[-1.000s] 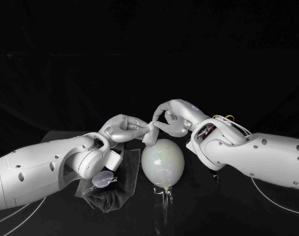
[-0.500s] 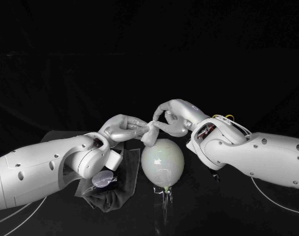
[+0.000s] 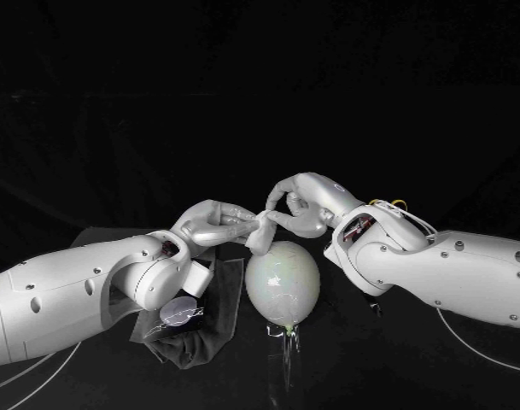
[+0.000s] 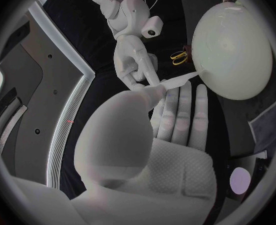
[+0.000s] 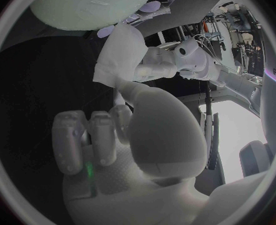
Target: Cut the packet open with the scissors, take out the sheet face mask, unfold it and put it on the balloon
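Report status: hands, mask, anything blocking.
Left hand and right hand both pinch the mask. Mask bunched at the balloon far end, not yet spread. Packet beside balloon, no obstruction.

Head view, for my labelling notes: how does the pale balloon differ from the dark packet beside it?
The pale, glossy oval balloon is rounded and full; the dark flat packet lies limp and creased. The balloon is greenish-white throughout; the packet is near black with a round silvery patch. Both lie side by side on the black table.
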Available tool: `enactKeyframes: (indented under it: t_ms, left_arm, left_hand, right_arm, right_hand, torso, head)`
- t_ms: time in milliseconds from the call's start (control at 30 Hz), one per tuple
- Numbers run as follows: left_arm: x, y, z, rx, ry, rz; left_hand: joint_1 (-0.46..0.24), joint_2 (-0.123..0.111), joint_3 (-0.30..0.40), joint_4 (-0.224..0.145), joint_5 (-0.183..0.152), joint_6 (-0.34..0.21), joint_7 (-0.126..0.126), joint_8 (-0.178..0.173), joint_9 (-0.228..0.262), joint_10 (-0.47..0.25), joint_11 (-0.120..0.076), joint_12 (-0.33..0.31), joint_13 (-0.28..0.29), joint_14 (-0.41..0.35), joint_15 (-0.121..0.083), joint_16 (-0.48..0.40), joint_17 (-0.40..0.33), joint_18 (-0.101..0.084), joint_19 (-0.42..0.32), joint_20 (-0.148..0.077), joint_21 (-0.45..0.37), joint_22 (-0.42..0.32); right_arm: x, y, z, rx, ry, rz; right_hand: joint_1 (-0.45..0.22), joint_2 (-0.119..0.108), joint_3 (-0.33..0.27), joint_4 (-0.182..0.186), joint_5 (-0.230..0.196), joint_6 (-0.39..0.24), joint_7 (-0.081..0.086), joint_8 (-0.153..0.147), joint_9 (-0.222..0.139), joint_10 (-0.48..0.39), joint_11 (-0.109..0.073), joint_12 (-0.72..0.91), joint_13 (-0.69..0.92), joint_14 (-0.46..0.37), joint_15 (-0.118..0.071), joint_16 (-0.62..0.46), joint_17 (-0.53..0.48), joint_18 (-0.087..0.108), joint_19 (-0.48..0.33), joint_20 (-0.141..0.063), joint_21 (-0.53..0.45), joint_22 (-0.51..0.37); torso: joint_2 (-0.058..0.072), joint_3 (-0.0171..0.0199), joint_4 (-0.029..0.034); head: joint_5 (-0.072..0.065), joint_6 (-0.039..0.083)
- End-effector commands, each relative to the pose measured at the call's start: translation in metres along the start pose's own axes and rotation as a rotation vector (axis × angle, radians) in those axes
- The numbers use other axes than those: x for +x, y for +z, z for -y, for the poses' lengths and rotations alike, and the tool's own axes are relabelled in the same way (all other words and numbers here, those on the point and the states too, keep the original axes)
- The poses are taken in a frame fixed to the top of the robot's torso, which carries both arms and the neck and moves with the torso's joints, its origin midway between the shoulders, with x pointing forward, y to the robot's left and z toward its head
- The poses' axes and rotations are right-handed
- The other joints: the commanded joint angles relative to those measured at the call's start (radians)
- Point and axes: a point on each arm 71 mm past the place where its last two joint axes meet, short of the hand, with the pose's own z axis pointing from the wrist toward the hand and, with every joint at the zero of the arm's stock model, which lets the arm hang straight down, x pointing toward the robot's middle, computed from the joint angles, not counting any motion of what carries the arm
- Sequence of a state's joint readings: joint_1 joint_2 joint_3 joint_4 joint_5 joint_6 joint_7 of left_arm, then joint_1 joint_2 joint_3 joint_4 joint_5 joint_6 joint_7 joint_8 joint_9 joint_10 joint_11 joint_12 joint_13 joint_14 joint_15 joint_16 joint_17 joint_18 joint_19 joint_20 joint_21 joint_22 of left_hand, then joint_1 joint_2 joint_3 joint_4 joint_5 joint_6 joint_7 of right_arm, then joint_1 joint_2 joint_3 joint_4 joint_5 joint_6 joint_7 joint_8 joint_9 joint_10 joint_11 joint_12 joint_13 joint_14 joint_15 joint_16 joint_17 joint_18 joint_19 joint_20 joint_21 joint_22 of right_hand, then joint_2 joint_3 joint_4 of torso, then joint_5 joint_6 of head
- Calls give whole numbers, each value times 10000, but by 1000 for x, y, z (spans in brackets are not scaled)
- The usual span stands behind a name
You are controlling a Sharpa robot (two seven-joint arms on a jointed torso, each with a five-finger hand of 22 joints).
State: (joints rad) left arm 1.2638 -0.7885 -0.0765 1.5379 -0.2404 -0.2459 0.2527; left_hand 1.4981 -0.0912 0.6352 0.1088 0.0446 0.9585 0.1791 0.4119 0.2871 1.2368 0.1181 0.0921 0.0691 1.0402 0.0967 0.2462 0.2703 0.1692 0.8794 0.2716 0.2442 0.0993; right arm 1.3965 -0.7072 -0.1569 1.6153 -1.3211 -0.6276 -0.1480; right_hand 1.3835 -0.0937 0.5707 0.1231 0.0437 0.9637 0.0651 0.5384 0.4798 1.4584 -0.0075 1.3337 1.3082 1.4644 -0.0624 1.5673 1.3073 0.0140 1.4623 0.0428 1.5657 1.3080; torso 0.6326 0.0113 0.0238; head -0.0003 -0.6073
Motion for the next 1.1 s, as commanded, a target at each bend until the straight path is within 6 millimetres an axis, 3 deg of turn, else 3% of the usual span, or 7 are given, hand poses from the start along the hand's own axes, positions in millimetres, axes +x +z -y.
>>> enactKeyframes:
  t_ms: [33, 133, 467, 567, 633, 767, 1100]
  left_arm:
    - [3, 0, 1, -56, -229, -288]
    - [3, 0, 1, -71, -265, -310]
    - [3, 0, 1, -81, -396, -354]
    - [3, 0, 1, -60, -423, -365]
    - [3, -1, 1, -36, -449, -353]
    - [2, -1, 1, 45, -538, -262]
    - [0, -1, 3, 197, -612, -111]
  left_hand:
    - [-97, 34, 73, -60, 42, -137, 41, 31, 759, -24, 53, -93, -18, 14, 35, -87, 20, 128, 71, -35, 58, 14]
    - [-122, 33, 108, -101, 42, -210, 73, 26, 789, -62, 80, -135, -21, -4, 52, -115, 29, 124, 59, -39, 72, 18]
    - [-363, -280, -37, -214, 39, -420, 164, 0, 867, -236, 165, -256, -26, -40, 113, -179, 78, 106, -24, 0, 78, 6]
    - [-651, -549, -232, -130, 37, -448, 162, -17, 876, -286, 185, -264, -20, -50, 139, -189, 111, 102, -76, 50, 37, -26]
    - [-1073, -894, -536, 77, 28, -483, 142, -64, 861, -302, 182, -254, -10, -36, 127, -179, 160, 115, -109, 99, -20, -72]
    - [-1301, -1113, -738, 218, 37, -502, 133, -118, 840, -329, 183, -253, -4, -53, 115, -185, 215, 127, -116, 126, -78, -124]
    - [-1180, -1053, -721, 205, 40, -465, 63, -137, 831, -342, 137, -244, 3, -68, 92, -191, 272, 126, -134, 139, -146, -182]
  right_arm:
    - [-1, 0, -1, -65, -100, 75]
    - [-1, 0, -1, -58, -101, 73]
    - [0, 0, -1, -37, -107, 34]
    - [0, 1, -1, -21, -113, -3]
    - [0, 1, -1, -7, -121, -33]
    - [1, 1, 0, 21, -148, -106]
    - [1, 1, -1, 40, -174, -163]
  right_hand:
    - [-23, 104, 75, -11, 49, 58, -8, 197, 237, 97, -24, 28, 1157, 1064, -69, 35, 2635, -140, 1085, -22, 51, 2627]
    - [-23, 104, 75, -11, 49, 58, -8, 197, 237, 97, -24, 28, 1157, 1064, -69, 35, 2635, -140, 1085, -22, 51, 2627]
    - [-23, 104, 75, -11, 49, 58, -8, 197, 237, 97, -24, 28, 1157, 1064, -69, 35, 2635, -140, 1085, -22, 51, 2627]
    - [-23, 104, 75, -11, 49, 58, -8, 197, 237, 97, -24, 28, 1157, 1064, -69, 35, 2635, -140, 1085, -22, 51, 2627]
    - [-23, 104, 75, -11, 49, 58, -8, 197, 237, 97, -24, 28, 1157, 1064, -69, 35, 2635, -140, 1085, -22, 51, 2627]
    - [-60, 105, 106, -30, 49, 51, -7, 217, 244, 99, -23, 22, 1156, 1064, -68, 35, 2635, -140, 1085, -21, 51, 2627]
    - [-60, 105, 106, -30, 49, 51, -7, 217, 244, 99, -23, 22, 1156, 1064, -68, 35, 2635, -140, 1085, -21, 51, 2627]
  torso:
    - [4, -3, 1]
    - [5, -3, 5]
    - [1, -3, 4]
    - [5, -4, 7]
    - [7, -4, 5]
    - [7, -5, 5]
    - [6, -6, 7]
  head:
    - [-5, -14]
    - [-8, -18]
    - [-5, -27]
    - [-6, -30]
    - [-4, -30]
    - [-3, -33]
    - [-12, -55]
